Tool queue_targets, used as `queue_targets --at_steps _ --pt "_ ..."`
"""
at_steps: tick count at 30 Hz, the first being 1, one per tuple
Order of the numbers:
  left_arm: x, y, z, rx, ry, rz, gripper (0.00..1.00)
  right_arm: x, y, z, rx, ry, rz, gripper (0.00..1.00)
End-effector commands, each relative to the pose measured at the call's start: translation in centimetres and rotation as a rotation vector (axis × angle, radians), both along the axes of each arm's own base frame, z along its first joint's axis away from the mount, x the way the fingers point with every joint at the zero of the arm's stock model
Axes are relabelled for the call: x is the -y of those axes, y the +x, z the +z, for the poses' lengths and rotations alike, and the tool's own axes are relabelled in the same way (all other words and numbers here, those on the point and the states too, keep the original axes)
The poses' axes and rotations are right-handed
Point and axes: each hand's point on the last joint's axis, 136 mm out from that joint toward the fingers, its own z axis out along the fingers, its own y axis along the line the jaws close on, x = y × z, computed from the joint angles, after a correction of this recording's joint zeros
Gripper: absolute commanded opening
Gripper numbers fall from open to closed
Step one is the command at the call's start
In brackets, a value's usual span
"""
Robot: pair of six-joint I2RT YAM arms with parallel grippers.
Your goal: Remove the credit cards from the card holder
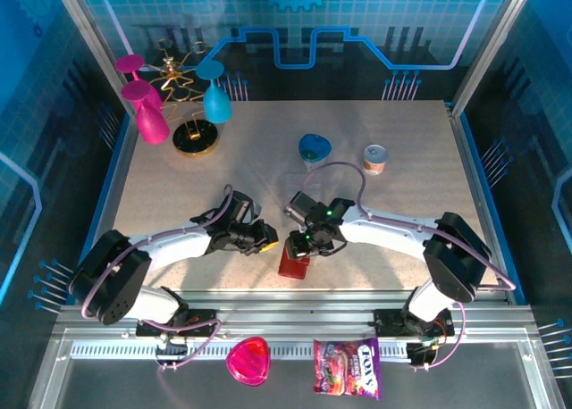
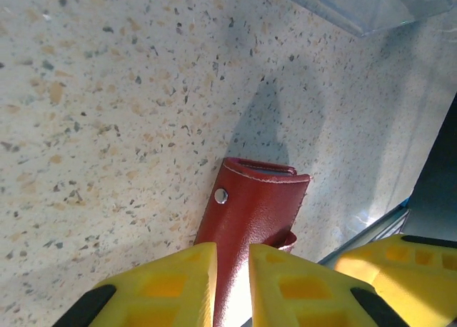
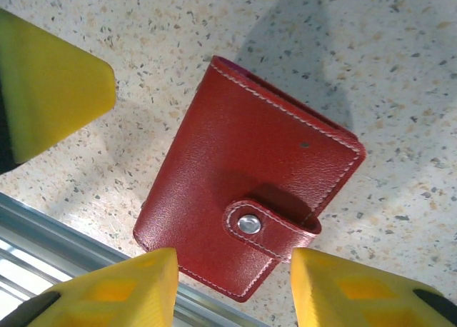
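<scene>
The card holder (image 1: 293,262) is a dark red wallet lying flat and snapped shut near the table's front edge. Its strap tab (image 3: 268,227) is fastened by a metal snap. The credit cards are hidden inside it. My left gripper (image 1: 265,242) sits at the holder's left side. Its yellow fingers (image 2: 171,284) are open by only a narrow gap, and the holder's red face (image 2: 257,205) shows beyond that gap. My right gripper (image 1: 308,246) hovers over the holder, open. Its fingertips (image 3: 114,291) stand either side of the strap end without touching it.
The table's metal front rail (image 3: 64,234) runs right beside the holder. A clear plastic tray (image 2: 357,6) lies further in. A blue dish (image 1: 314,146) and a small cup (image 1: 374,158) stand mid-table, with a glassware rack (image 1: 170,96) at back left. A pink heart dish (image 1: 248,360) and a candy bag (image 1: 347,368) lie in front of the rail.
</scene>
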Motion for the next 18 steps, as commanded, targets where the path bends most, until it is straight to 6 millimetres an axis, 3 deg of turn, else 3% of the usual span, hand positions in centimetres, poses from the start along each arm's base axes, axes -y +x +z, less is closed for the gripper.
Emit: queue_targets --at_steps 1,8,18 --pt "-1.2 0.3 0.5 0.017 0.004 0.058 0.19 0.8 -0.8 -0.6 -0.006 -0.118 0.032 0.45" --pt "-3.3 0.6 1.1 0.048 0.023 0.100 0.18 0.1 -1.0 -1.2 0.007 -0.220 0.080 0.44" --pt "-4.6 0.6 1.5 0.066 0.039 0.113 0.17 -0.6 -1.1 -2.4 -0.006 -0.276 0.117 0.42"
